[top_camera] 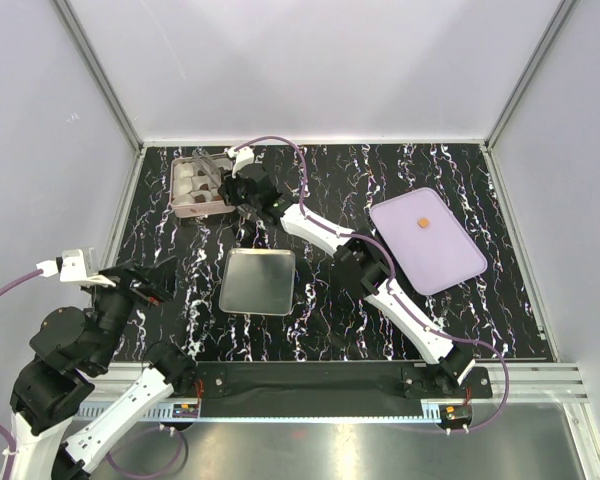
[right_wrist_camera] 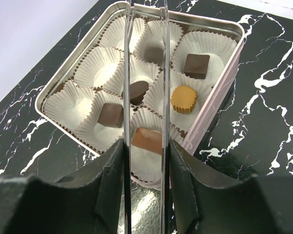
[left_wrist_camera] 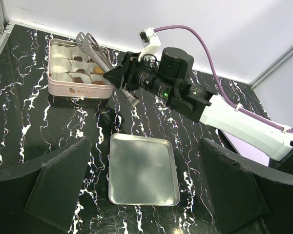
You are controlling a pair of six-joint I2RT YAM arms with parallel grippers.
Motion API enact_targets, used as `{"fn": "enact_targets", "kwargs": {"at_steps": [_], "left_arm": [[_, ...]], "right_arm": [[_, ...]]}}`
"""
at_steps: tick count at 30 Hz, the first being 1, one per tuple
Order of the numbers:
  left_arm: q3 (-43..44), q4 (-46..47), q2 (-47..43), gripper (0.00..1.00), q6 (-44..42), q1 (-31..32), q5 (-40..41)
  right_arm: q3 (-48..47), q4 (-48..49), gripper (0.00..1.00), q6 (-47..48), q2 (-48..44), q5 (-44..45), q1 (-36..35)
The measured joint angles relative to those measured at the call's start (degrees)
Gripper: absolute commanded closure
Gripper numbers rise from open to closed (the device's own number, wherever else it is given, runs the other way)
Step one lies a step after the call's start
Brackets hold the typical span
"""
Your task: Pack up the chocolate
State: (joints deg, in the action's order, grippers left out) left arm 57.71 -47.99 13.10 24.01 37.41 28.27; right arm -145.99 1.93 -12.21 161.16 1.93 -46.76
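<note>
Left gripper (left_wrist_camera: 144, 146) gapes over black marbled table (left_wrist_camera: 29, 126), white walls (top_camera: 310, 60) around; right gripper (right_wrist_camera: 146, 151) seemingly clasps tongs (right_wrist_camera: 128, 73).

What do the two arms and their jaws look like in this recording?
Both the left arm and the right arm have white tube-like links between bulky black joints. A purple cable runs along each to a white connector at the wrist. A small green light glows on the right arm. The jaws are flat, angular and matte black.

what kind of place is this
Probably a robot lab cell: white walls on aluminium framing, a black marbled table, two arms bolted at its edge, the right gripper holding tongs over a tin.
</note>
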Motion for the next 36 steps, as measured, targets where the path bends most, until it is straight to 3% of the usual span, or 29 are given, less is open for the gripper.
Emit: {"fn": "enact_targets", "kwargs": {"at_steps": [23, 27, 33, 36], "left_arm": [[-0.7, 0.1, 0.0, 0.01, 0.1, 0.0, 0.0], [-1.6, 0.1, 0.0, 0.01, 0.3, 0.0, 0.0], [-2.1, 1.7, 0.3, 0.01, 0.2, 0.0, -0.1], [-2.7, 3.1, 0.6, 0.01, -0.1, 0.0, -0.1]], "right_arm": [[3.2, 0.8, 0.57, 4.1, -1.4, 0.0, 0.0], [16.2, 1.6, 0.58, 5.9, -10.3, 0.5, 0.0], [38.4, 3.3, 0.58, 8.7, -31.7, 4.1, 0.2], [43.4, 0.9, 0.58, 9.0, -42.5, 7.3, 0.6]]}}
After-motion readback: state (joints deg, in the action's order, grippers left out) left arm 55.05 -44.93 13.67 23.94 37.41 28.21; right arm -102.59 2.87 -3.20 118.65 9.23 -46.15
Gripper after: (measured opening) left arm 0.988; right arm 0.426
